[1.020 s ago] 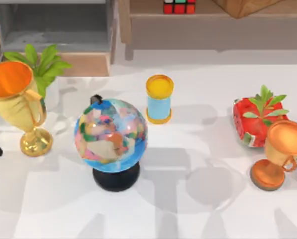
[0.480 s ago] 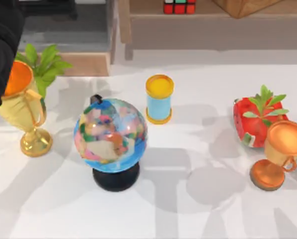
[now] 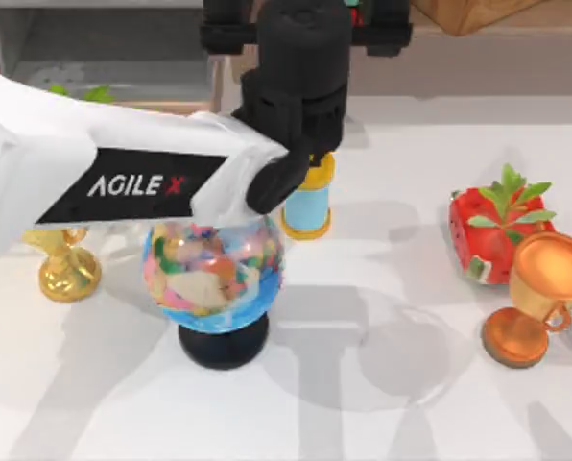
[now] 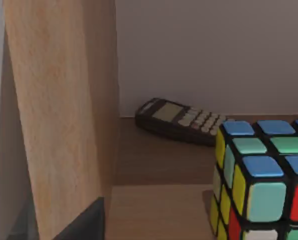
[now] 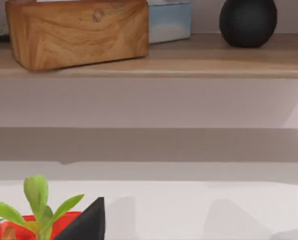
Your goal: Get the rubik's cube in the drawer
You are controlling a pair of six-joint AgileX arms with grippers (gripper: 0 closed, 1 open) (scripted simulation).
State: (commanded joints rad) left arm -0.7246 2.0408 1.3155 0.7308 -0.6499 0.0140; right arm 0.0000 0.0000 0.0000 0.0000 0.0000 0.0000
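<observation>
The rubik's cube (image 4: 259, 185) sits on a wooden shelf at the back of the table, with blue, green, yellow and red stickers split by black lines. My left arm reaches from the left across the table, and its gripper (image 3: 305, 24) hovers over the cube, covering most of it from above. In the left wrist view the cube is very close, one dark fingertip (image 4: 84, 222) shows off to its side, and the gripper is open. The grey drawer (image 3: 123, 58) stands pulled out at the back left. My right gripper (image 5: 194, 222) is open and faces the shelf from the right.
A globe (image 3: 214, 274) stands under my left arm, with a blue and yellow cylinder (image 3: 308, 206) behind it. A gold trophy (image 3: 67, 269) is at the left. A strawberry planter (image 3: 492, 235) and a bronze trophy (image 3: 540, 298) are at the right. A calculator (image 4: 181, 120) lies behind the cube.
My left arm swung in from the left edge, passed over the globe and reached the back shelf. It now covers the cube and the gold trophy's cup.
</observation>
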